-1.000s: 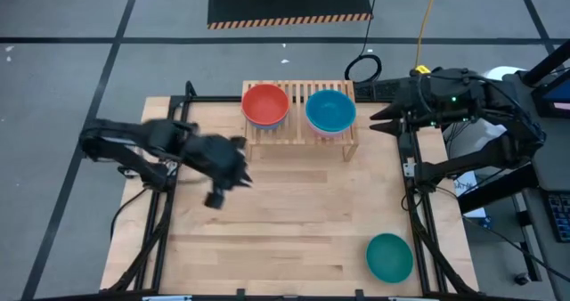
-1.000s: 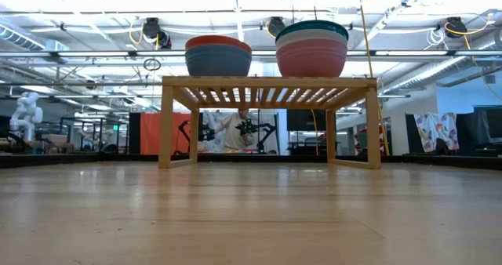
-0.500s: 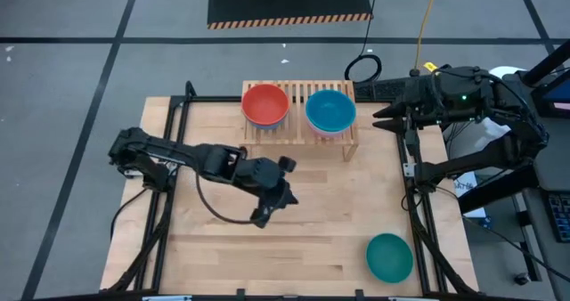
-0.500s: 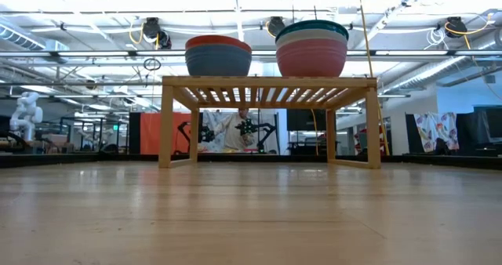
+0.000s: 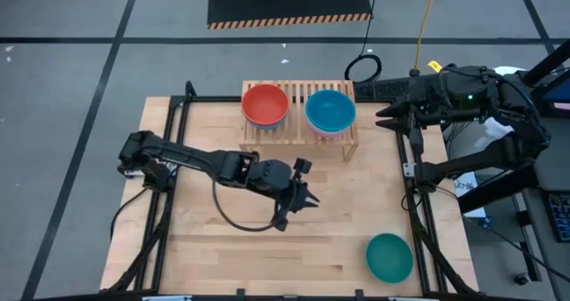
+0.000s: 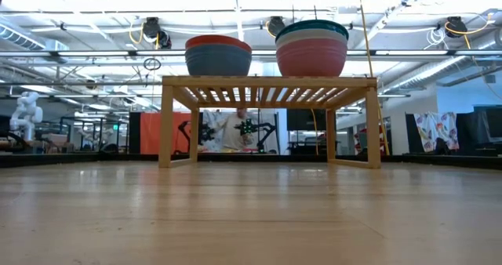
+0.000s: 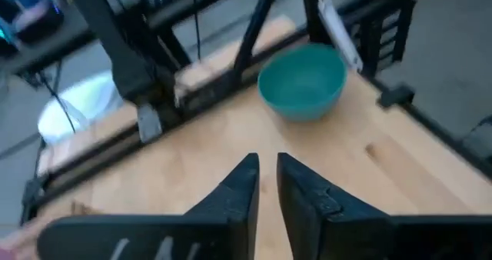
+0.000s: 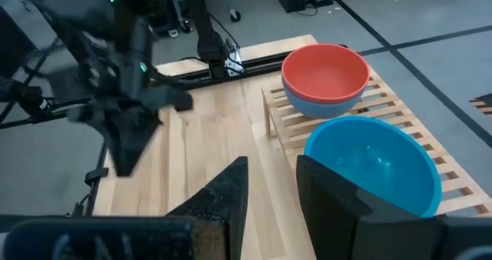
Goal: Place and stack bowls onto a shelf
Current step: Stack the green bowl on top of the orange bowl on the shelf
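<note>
While stretched mid-table, the left pincer [image 5: 305, 204] faces the teal bowl [image 5: 389, 256].

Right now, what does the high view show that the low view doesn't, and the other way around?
Only the high view shows the teal green bowl alone on the tabletop near the front right corner, the left gripper reaching out over the middle of the table, slightly open and empty, and the right gripper waiting beside the shelf's right end. Only the low view shows the stacks from the side: red on blue, and three bowls with pink lowest. Both show the shelf carrying two stacks.
</note>
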Robot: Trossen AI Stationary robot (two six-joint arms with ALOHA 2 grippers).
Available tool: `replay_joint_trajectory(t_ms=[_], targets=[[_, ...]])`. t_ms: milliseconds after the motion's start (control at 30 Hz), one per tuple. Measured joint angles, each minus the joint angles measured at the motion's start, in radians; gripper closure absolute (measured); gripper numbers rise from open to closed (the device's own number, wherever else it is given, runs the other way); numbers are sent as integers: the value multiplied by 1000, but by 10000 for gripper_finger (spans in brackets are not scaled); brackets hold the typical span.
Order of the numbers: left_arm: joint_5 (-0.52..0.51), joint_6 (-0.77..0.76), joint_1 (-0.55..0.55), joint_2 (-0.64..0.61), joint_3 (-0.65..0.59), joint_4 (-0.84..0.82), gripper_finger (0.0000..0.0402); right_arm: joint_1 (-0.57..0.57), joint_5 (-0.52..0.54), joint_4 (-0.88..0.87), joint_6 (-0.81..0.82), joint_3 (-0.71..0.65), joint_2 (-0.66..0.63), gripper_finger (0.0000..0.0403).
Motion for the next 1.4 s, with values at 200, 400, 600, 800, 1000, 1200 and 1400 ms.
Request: replay_joint_trajectory(t_ms=[200,400,600,800,1000,1200,1400], targets=[[-20,30,1,84,-1,88,313,0,0,2,23,0,-3,296],[-64,98,6,158,-1,210,309,0,0,1,26,0,-3,296],[-65,242,6,216,5,249,309,0,0,1,26,0,-4,296],[-65,337,18,239,6,289,309,0,0,1,26,0,-11,296],[-33,330,52,244,6,359,309,0,0,2,26,0,-16,296],[32,309,74,255,6,431,309,0,0,3,23,0,-16,296],[99,294,54,312,7,436,309,0,0,33,25,0,-16,296]])
